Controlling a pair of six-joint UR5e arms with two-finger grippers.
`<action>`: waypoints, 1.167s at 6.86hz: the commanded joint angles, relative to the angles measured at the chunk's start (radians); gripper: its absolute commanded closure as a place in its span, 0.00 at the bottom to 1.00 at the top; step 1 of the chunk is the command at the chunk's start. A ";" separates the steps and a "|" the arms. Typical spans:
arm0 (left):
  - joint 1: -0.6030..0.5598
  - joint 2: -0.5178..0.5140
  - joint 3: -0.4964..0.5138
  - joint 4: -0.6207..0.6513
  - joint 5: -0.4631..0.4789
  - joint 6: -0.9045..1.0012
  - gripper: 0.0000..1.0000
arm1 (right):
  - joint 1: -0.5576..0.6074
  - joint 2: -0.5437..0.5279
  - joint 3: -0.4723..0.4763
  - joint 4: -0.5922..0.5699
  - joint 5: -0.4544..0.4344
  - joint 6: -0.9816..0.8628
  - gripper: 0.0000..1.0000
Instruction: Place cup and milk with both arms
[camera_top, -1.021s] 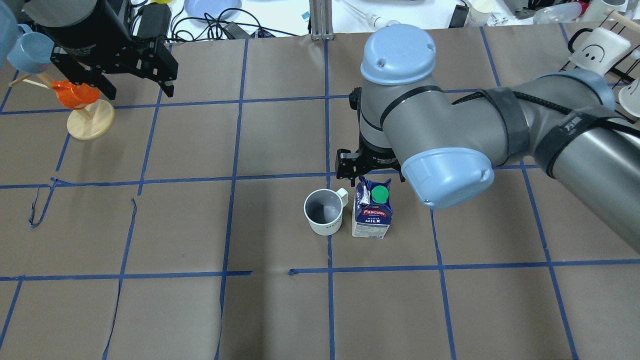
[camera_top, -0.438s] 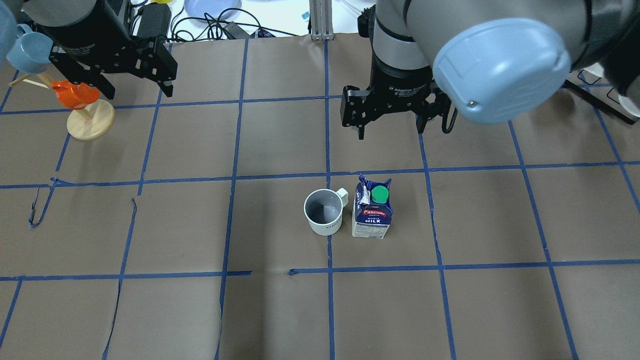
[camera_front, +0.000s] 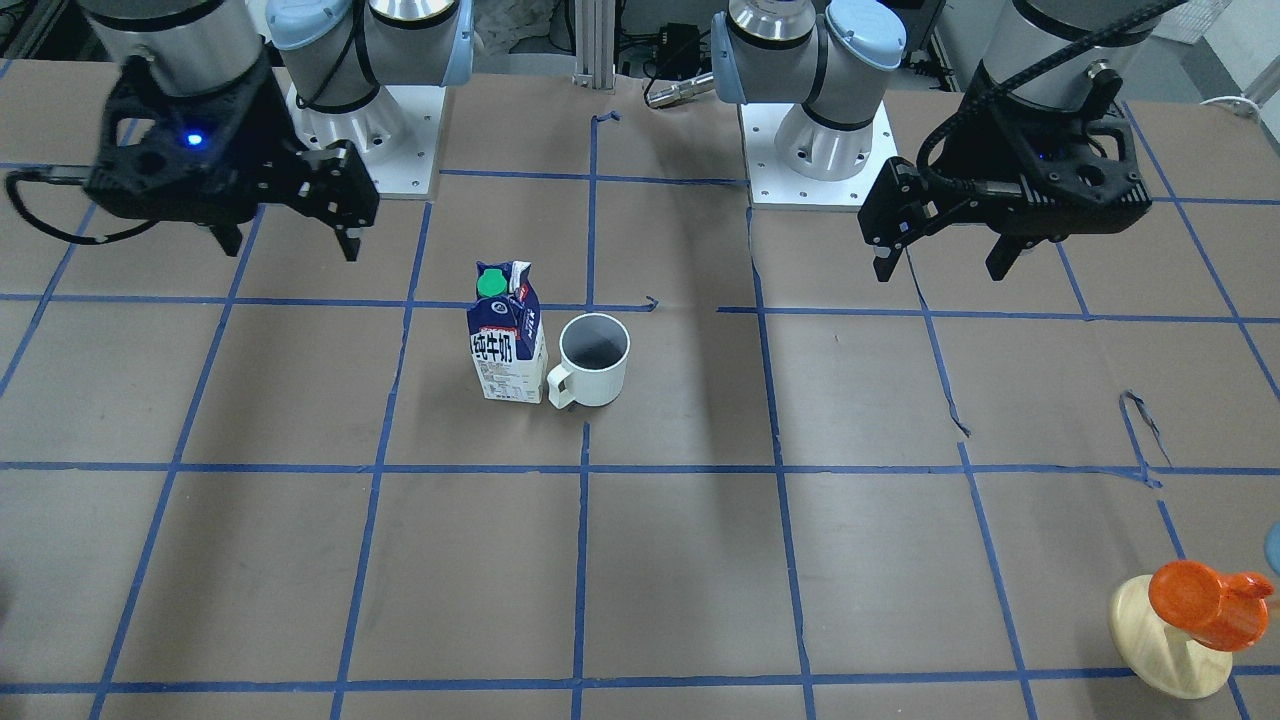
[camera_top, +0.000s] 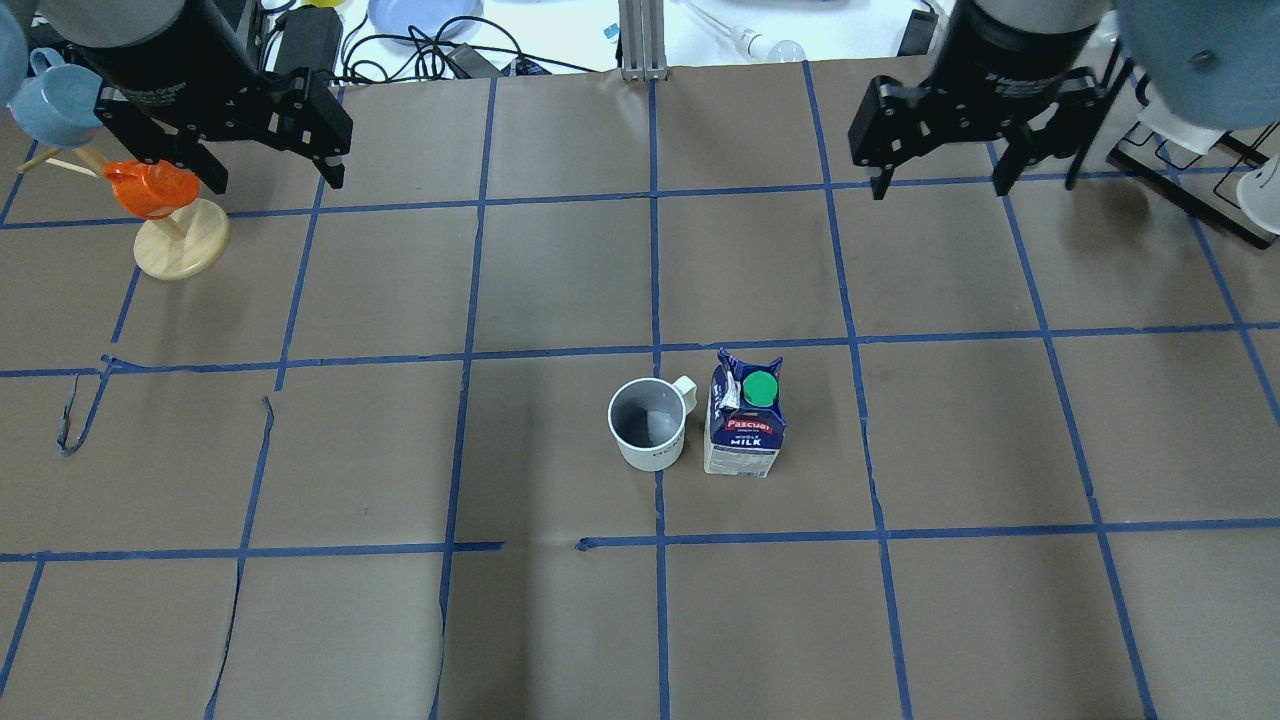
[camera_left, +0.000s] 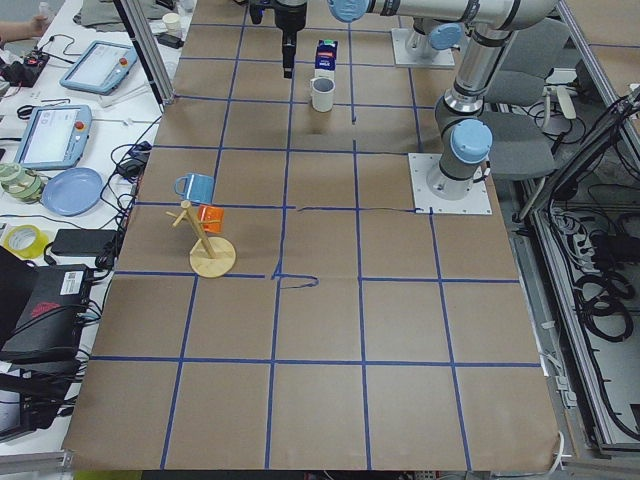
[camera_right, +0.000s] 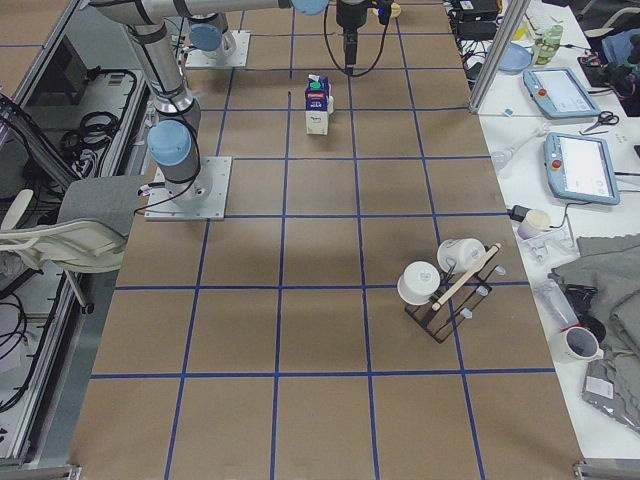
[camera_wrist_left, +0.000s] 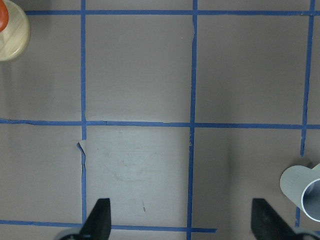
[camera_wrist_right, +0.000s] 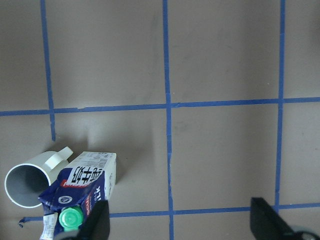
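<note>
While the left gripper (camera_top: 275, 182) is hanging above the table (camera_top: 560, 620) with its jaws spread wide and nothing between them, the right gripper (camera_top: 940, 187) is hovering in the same way on the other side, also spread apart and empty. Both are pointing downward, well apart from the task's things. The cup (camera_top: 648, 425) and the milk (camera_top: 745, 428) are standing upright near the middle of the brown, blue-taped surface, with the cup on the robot's left of the carton. The cup's handle is pointing toward the milk and sitting just beside it; whether the two are touching cannot be told. Near the left gripper, a wooden stand (camera_top: 180, 245) is carrying an orange cup (camera_top: 150, 190) and a blue cup (camera_top: 50, 95).
</note>
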 joint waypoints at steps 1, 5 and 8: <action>-0.001 -0.002 -0.001 0.003 0.002 0.000 0.00 | -0.047 -0.027 -0.006 0.002 0.000 -0.021 0.00; -0.001 0.000 -0.010 0.005 0.003 0.000 0.00 | -0.042 -0.015 -0.038 0.002 0.009 -0.015 0.00; -0.002 0.000 -0.011 0.005 0.003 0.000 0.00 | -0.042 -0.015 -0.035 0.004 0.009 -0.017 0.00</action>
